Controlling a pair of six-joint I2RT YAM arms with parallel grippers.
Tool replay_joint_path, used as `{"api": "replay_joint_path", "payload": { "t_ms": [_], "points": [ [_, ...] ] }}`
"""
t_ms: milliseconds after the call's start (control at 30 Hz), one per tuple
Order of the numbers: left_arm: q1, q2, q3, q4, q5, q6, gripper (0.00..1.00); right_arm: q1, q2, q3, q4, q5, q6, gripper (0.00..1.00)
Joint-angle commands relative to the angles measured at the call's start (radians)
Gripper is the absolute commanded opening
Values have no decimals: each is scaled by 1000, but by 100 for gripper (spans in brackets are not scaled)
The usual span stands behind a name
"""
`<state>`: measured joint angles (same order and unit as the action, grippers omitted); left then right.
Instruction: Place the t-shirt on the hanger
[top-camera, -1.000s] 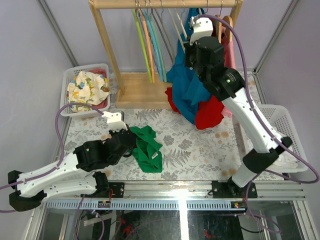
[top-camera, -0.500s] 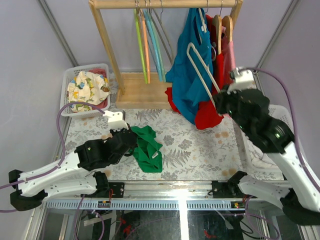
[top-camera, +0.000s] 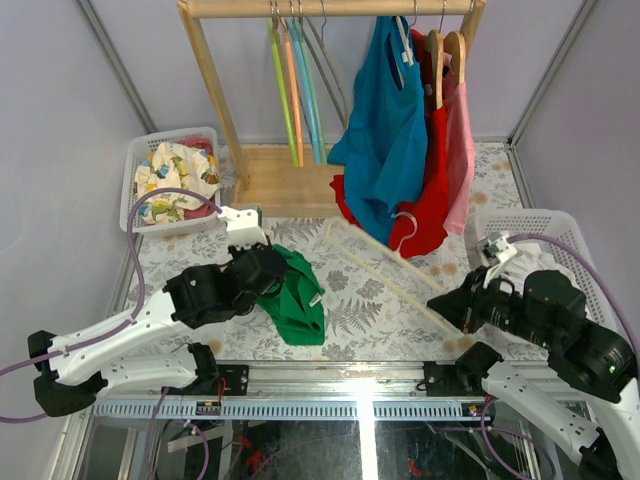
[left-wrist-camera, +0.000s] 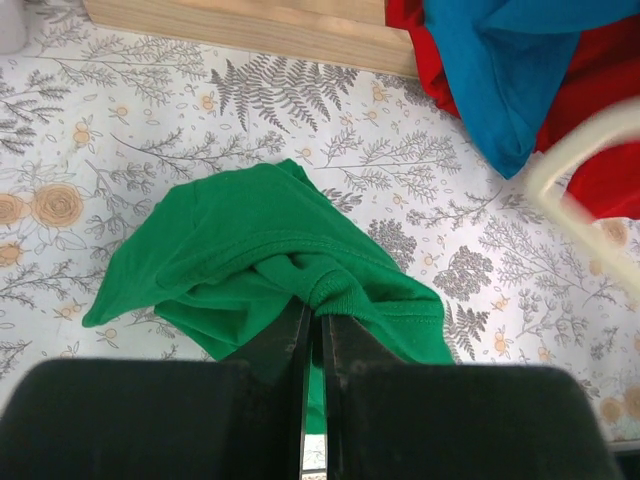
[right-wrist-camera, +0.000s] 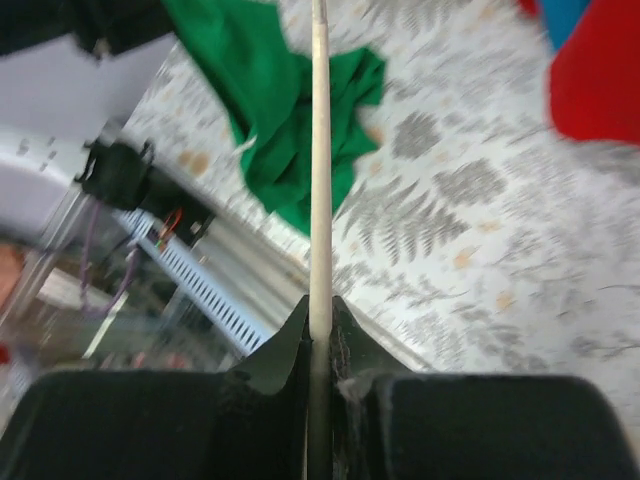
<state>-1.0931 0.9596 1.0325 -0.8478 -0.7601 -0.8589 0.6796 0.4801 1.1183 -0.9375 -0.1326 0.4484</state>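
Top external: t-shirt (top-camera: 297, 305) bunched on desk (top-camera: 370, 300), pinched by left fingers (top-camera: 268, 275); hanger (top-camera: 385, 265) held diagonally above desk, near end in right fingers (top-camera: 447, 305). Left wrist: closed on green fold. Right wrist: clamped on hanger arm, pointing toward t-shirt.

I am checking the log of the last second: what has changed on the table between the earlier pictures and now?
The right gripper brought the hanger off the rail and down toward the near right; it now holds it low over the table. The left gripper, shut on the t-shirt, shifted only slightly toward the rail. T-shirt and hung garments stayed put.
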Motion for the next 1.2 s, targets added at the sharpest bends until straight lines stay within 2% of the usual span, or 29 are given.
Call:
{"api": "replay_joint_path", "payload": {
  "t_ms": [0,133,333,467,733,1033,1167],
  "points": [
    [31,42,59,13,-26,57,0,-5,-69,-76,31,-300,65,0],
    [76,77,70,44,13,93,0,-4,-124,-102,50,-392,76,0],
    [84,106,92,55,24,106,0,-5,-134,-84,25,-356,49,0],
    [86,117,98,54,27,109,0,-4,-119,-135,85,-425,50,0],
    [85,118,108,58,48,119,0,-4,-74,-226,143,-360,22,0],
    [87,116,109,83,111,151,0,-5,-25,-283,290,-331,41,0],
    [85,121,119,87,128,159,0,-4,-16,-327,409,-373,72,0]
  ]
}}
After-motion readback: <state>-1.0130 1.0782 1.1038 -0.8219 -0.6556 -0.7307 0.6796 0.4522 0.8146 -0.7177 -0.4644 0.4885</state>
